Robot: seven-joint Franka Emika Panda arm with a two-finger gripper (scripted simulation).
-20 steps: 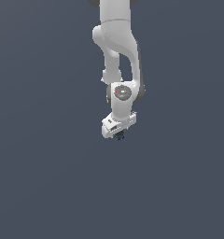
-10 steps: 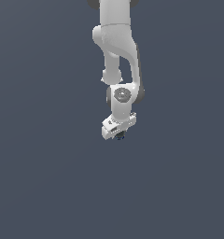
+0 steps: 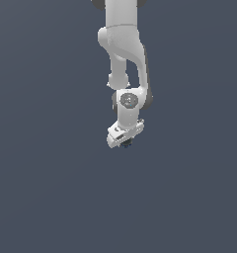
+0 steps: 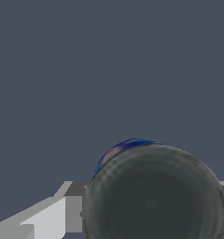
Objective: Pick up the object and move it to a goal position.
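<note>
The white arm point(image 3: 123, 54) hangs straight down from twelve o'clock in the exterior view, bending at a round grey-capped joint point(image 3: 127, 100) before it ends in the gripper point(image 3: 126, 143), which tilts a little toward seven o'clock. All around it is flat slate-grey with no edge or seam that I can make out, so I cannot tell whether that is a tabletop or simply backdrop.

The object point(image 3: 126, 144) shows as a tiny dark lump right at the gripper's tip, tucked under the white hand at about six o'clock of it and touching it. From here it is too small to show any detail.

In the wrist view the object point(image 4: 153, 193) fills the lower half as a big dark, dull round can end with faint ringed shading, and a thin blue rim with a reddish fleck runs along its edge at about eleven o'clock. Grey and white fingers point(image 4: 73, 212) stand pressed against its side at nine o'clock, with a sliver of another at three o'clock, so the fingers are clamped on the object.
</note>
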